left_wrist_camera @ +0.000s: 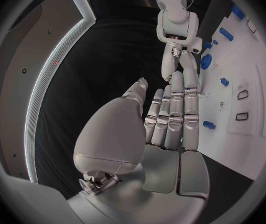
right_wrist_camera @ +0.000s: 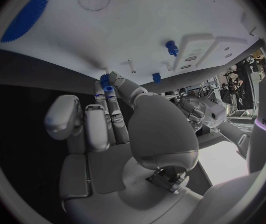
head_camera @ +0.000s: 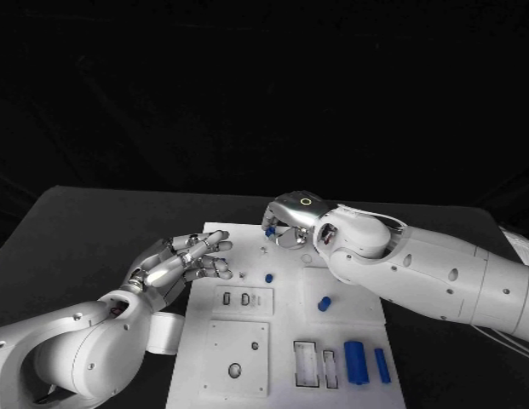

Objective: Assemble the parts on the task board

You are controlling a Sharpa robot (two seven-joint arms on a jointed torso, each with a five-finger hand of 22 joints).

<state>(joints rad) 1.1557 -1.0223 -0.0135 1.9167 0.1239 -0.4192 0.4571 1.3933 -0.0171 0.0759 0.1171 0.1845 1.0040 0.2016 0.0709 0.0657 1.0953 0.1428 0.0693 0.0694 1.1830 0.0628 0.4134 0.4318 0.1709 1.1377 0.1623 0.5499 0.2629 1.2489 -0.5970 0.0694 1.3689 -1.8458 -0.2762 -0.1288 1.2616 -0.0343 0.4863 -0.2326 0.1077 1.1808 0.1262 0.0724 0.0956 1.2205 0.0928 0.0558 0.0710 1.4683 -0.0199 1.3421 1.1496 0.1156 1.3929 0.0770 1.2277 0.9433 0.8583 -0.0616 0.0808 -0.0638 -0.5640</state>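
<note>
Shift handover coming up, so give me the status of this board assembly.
Early stage. Done: little that can be confirmed; a small blue part sits mid-board, whether seated is unclear. In hand: the right hand pinches a small blue piece at the task board's far edge; the left hand is open, holding nothing, at the board's left edge. Left: two blue cylinders and another blue part lie loose.

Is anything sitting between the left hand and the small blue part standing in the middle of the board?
A small metal pin does. The left hand hovers open at the task board's left edge, and the small blue part stands just beyond its fingertips, with the pin between them. The right hand works farther back.
</note>
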